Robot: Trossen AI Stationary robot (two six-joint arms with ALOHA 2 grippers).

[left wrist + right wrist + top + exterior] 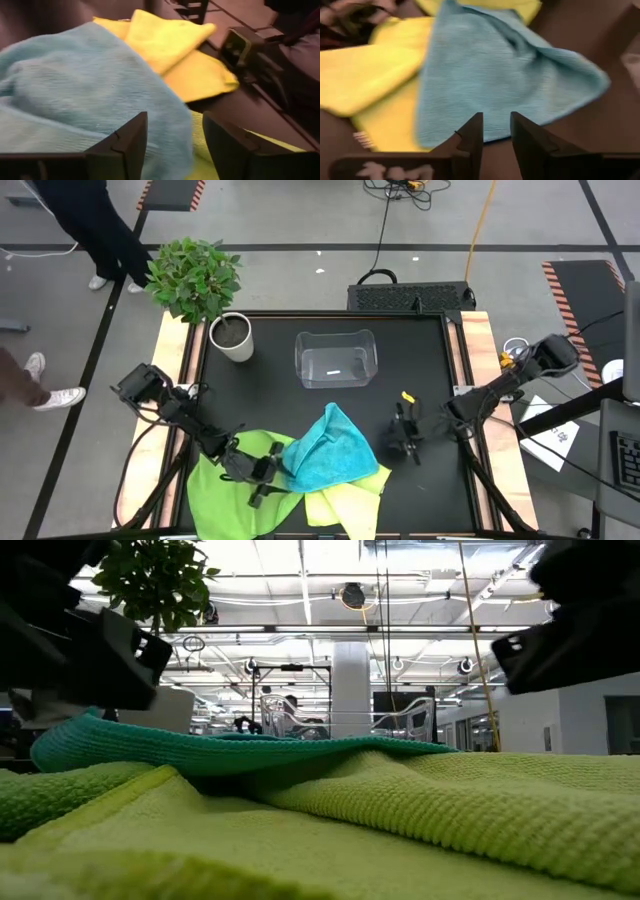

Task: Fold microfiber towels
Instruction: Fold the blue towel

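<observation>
Three towels lie in a heap at the table's near edge. The turquoise towel [330, 450] lies bunched on top of the bright green towel [215, 492] and the pale yellow-green towel [348, 495]. My left gripper [262, 477] is open at the turquoise towel's left edge [172, 135], which reaches in between its fingers. My right gripper [405, 438] is low over the bare table to the right of the turquoise towel [495, 75], its fingers a narrow gap apart and empty. My left gripper has its open fingers [127, 142] on either side of the turquoise towel's left edge [175, 120], coming at it low from the table's left. I cannot tell whether they touch the cloth. The towel lies slack on the other two towels.
A clear plastic bin [335, 358] stands at the table's far middle. A potted plant [230, 335] stands at the far left corner. The towels fill the low view's foreground [400, 810]. Bare black table [430, 370] lies between the bin and my right gripper.
</observation>
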